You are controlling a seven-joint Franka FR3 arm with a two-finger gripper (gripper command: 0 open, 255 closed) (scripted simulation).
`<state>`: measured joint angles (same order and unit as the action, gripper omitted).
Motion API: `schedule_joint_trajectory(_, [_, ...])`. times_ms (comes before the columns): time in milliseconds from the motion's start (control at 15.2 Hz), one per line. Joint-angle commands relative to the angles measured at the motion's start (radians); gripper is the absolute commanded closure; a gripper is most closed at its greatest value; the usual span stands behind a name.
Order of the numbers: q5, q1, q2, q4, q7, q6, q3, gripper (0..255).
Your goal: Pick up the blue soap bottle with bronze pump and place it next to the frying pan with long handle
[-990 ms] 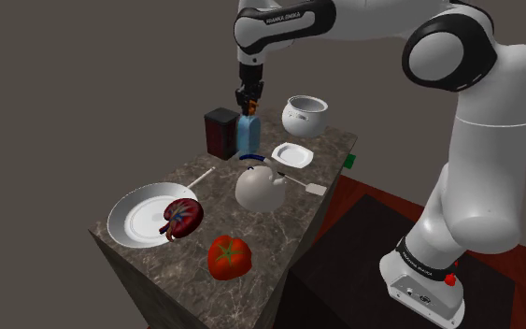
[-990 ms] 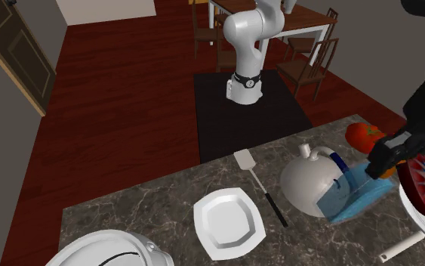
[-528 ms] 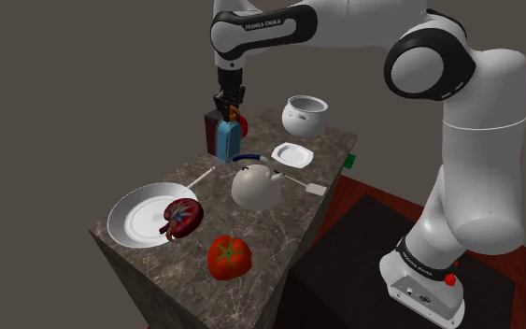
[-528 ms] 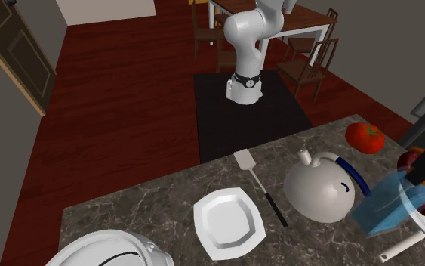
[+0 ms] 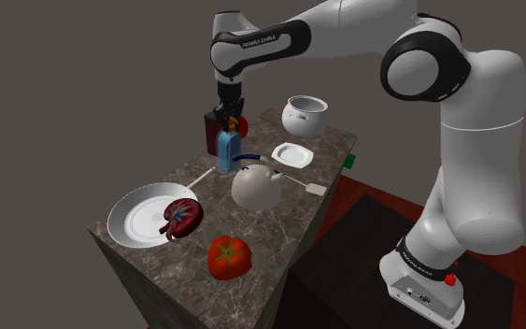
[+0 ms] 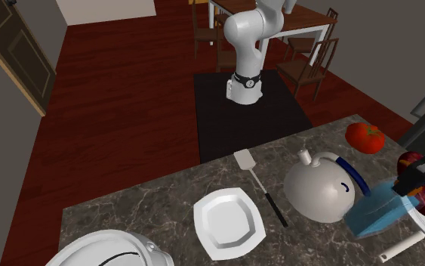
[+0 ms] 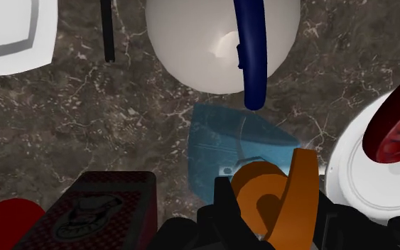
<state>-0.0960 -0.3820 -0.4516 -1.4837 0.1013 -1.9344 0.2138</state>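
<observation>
The blue soap bottle (image 5: 227, 151) was over the bench (image 5: 279, 245), near its long edge away from the stand, between the white kettle (image 5: 256, 188) and the frying pan (image 5: 139, 221) handle. The end effector (image 5: 230, 123) was clenched on the bottle's orange pump (image 7: 261, 193).

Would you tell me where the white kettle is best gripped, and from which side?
Take the white kettle by its dark blue handle, from straight above. The handle arches over the round body and looks slim enough to close across; the body looks too wide. The gripper is shut on the blue soap bottle.
</observation>
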Motion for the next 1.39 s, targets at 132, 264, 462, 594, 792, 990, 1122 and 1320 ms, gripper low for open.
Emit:
schedule_joint_trajectory(132, [-0.004,0.000,-0.011,-0.038,0.003,-0.050,-0.002,255])
schedule_joint_trajectory(264, [-0.006,0.000,-0.019,-0.054,0.004,-0.074,-0.003,255])
schedule_joint_trajectory(462, [-0.010,0.000,-0.035,-0.079,0.007,-0.114,-0.005,255])
schedule_joint_trajectory(594, [-0.010,0.000,-0.035,-0.079,0.007,-0.114,-0.005,255])
schedule_joint_trajectory(792, [-0.010,0.000,-0.035,-0.079,0.007,-0.114,-0.005,255])
schedule_joint_trajectory(990, [-0.010,0.000,-0.035,-0.079,0.007,-0.114,-0.005,255])
schedule_joint_trajectory(1122, [-0.010,0.000,-0.035,-0.079,0.007,-0.114,-0.005,0])
schedule_joint_trajectory(1320, [-0.010,0.000,-0.035,-0.079,0.007,-0.114,-0.005,0])
